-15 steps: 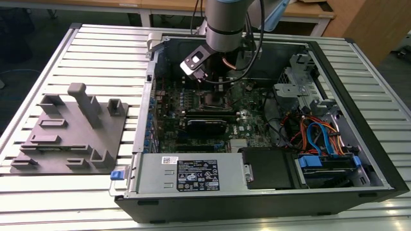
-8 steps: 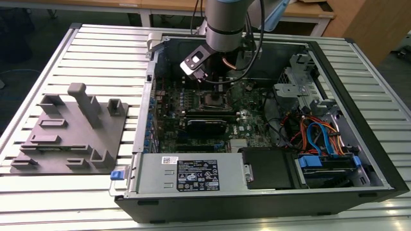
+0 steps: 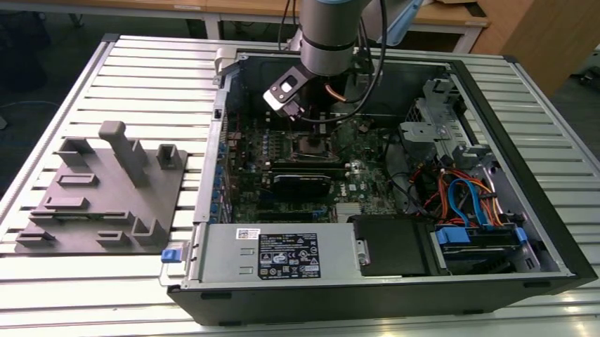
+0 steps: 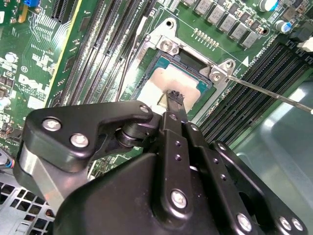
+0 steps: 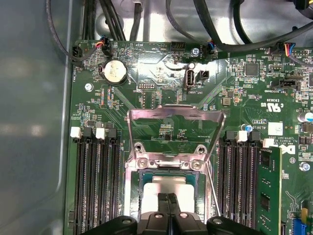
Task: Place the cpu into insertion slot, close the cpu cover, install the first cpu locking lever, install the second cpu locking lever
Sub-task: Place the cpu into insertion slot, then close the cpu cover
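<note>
The gripper, its fingers pressed together with nothing between them, points tip-down at the cpu, touching or just above its pale face. The cpu lies flat in the slot, upper middle of the exterior view. The cover stands open beyond it. The chip is probably light, stiff and fragile underneath, so it is best held by its edges.

I see white print across the board, and a white sticker on it. A black label and a small white label sit on the grey box.
</note>
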`<state>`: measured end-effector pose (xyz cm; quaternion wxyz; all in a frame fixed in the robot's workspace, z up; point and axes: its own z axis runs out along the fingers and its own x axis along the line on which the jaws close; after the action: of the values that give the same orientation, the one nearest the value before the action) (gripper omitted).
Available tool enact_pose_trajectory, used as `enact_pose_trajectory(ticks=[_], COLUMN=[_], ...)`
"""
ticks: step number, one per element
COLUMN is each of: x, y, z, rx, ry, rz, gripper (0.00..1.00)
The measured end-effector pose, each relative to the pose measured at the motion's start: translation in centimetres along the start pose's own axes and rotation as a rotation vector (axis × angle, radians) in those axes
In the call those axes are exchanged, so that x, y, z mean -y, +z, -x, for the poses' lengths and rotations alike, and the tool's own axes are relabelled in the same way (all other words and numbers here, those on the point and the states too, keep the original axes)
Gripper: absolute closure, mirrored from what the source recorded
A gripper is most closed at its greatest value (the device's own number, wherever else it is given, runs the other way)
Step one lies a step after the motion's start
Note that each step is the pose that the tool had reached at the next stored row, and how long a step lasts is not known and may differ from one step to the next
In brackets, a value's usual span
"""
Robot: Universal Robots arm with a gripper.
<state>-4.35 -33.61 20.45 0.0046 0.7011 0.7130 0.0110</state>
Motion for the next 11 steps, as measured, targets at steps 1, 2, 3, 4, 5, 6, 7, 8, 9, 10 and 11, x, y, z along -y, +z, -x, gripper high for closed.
enact_pose_trajectory(ticks=[1, 2, 3, 4, 5, 6, 7, 8, 9, 10, 11], x=[0.0, 0.0, 0.0, 0.0, 0.0, 0.0, 0.0, 0.0, 0.0, 0.0, -0.01], y=[0.0, 0.0, 0.0, 0.0, 0.0, 0.0, -0.03, -0.08, -0.13, -0.19, -0.26], z=[0.0, 0.0, 0.01, 0.0, 0.0, 0.01, 0.01, 0.01, 0.01, 0.01, 0.01], rx=[-0.0001, 0.0, 0.0, -0.0001, -0.0001, -0.0001, -0.0001, -0.0001, -0.0003, -0.0005, -0.0006], ry=[0.0, 0.0, 0.0, 0.0, 0.0, -0.001, 0.0, 0.0, 0.0, 0.0, 0.0], rz=[0.0, 0.0, 0.0, 0.0, 0.0, 0.0, 0.0, -0.0001, -0.0001, 0.0, 0.0], gripper=[0.9, 0.9, 0.9, 0.9, 0.9, 0.9, 0.9, 0.9, 0.9, 0.9, 0.9])
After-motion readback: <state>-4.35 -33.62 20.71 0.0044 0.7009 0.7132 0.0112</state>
